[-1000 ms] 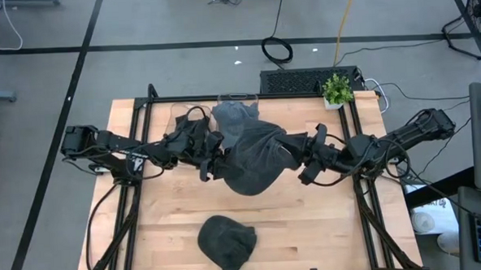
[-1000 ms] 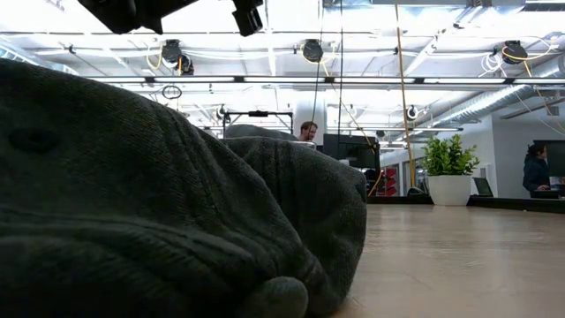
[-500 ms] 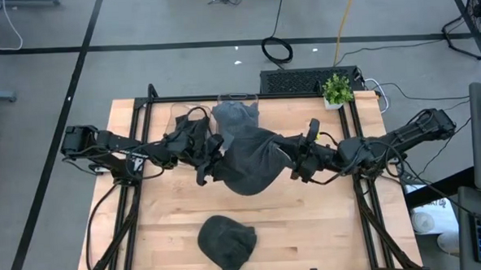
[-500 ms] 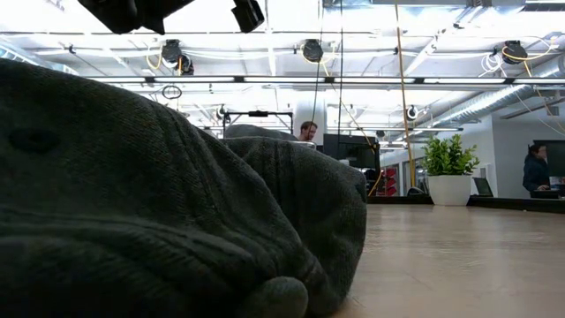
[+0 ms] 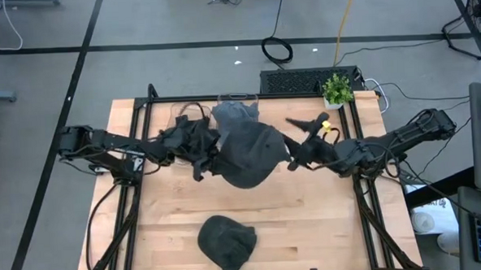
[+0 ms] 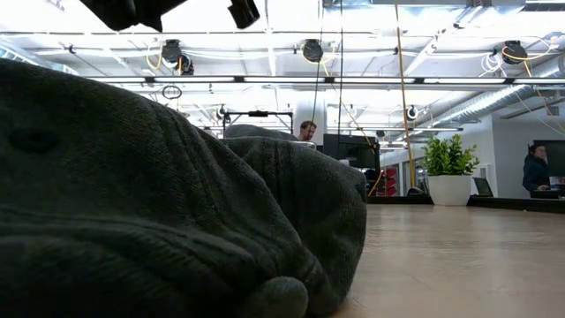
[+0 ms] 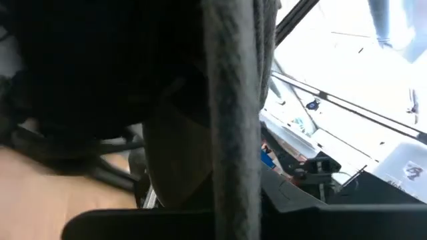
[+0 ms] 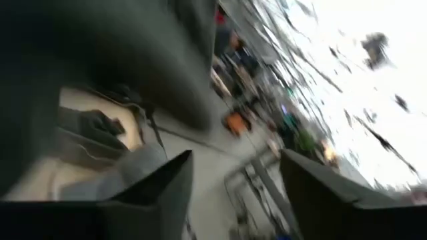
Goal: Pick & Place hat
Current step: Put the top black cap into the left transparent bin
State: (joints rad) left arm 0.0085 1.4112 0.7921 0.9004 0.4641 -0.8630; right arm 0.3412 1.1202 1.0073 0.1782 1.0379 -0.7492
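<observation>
A dark grey hat (image 5: pixel 248 153) hangs bunched over the middle of the table between my two arms. My left gripper (image 5: pixel 202 159) is shut on its left side, and a grey strip of its cloth (image 7: pixel 233 113) runs past the left wrist camera. My right gripper (image 5: pixel 294 153) stands open just off the hat's right side, with nothing between its fingers (image 8: pixel 160 190). The hat (image 8: pixel 100 53) shows dark beyond them. A second dark grey hat (image 5: pixel 226 243) lies flat on the table near the front edge and fills the low view (image 6: pixel 132 203). My left gripper holds the hat by its left edge (image 5: pixel 215 156), coming at it about level from the table's left. The cloth itself hides the fingertips, so layers and hold do not show. The hat bulges rightward from the gripper in a slack, rounded heap.
A lighter grey cloth (image 5: pixel 235 115) sits by a clear container at the table's far middle. A small potted plant (image 5: pixel 336 90) stands at the far right corner, with a keyboard (image 5: pixel 307 81) beyond the far edge. Bare wood (image 5: pixel 325 221) lies right of the near hat.
My left gripper has shut on the hat's left edge. My right gripper has opened, let go of the hat's right side, turned about its wrist and drawn slightly toward the table's right. The hat, stretched between both grippers before, has slackened into a rounder heap toward the left.
</observation>
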